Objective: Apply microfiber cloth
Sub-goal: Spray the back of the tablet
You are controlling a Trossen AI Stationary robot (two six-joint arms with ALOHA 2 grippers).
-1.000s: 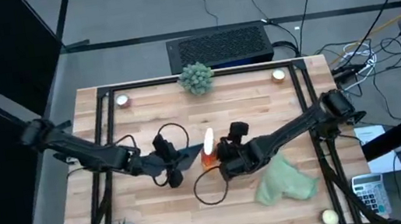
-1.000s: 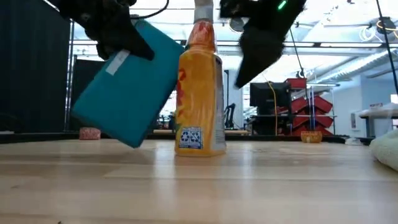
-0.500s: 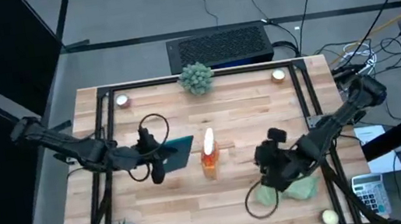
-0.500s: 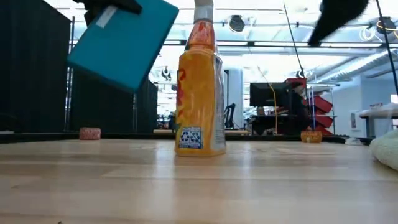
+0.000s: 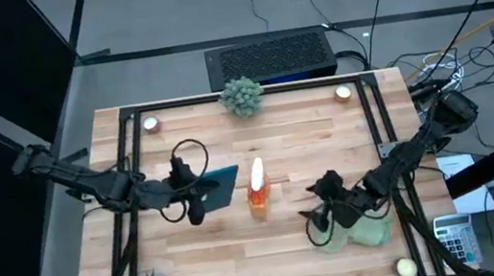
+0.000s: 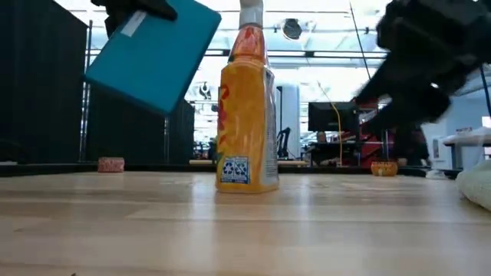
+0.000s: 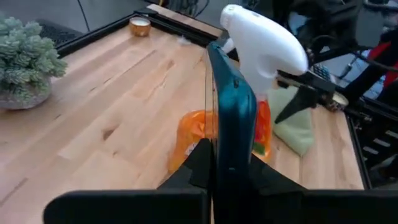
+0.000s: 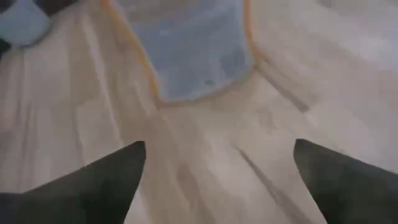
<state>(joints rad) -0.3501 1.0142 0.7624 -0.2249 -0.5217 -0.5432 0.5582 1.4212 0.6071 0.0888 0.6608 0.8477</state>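
1. Tabletop [image 5: 243,245] of pale wooden planks, spread beneath both dark arms and framed by black rails.
2. Microfiber cloth [image 5: 368,228], pale sage green and rumpled, lying flat on the wood directly below and just behind the right jaws; also visible as a pale lump at the far right edge in the low view [image 6: 477,185] and beyond the bottle in the left wrist view [image 7: 297,126].
3. Tablet [image 5: 216,189] in a teal case, pinched edge-on between the left jaws, lifted clear of the wood and tilted; teal back facing the low camera [image 6: 153,54].
4. Spray bottle [image 5: 257,189], orange-yellow with a white trigger head, upright just beyond the tablet's free edge, between the two sets of jaws but nearer the left; apart from the tablet in the low view [image 6: 247,107].
5. Left gripper [image 5: 195,196], fingers pressed onto the tablet's edge, seen up close in its own wrist view [image 7: 214,180].
6. Right gripper [image 5: 321,217], fingers spread wide with nothing between them, hanging over the near edge of the cloth; bare wood between the fingertips in the right wrist view [image 8: 217,180].
7. Spiky potted plant [image 5: 241,95], well beyond both sets of jaws at the table's far edge.
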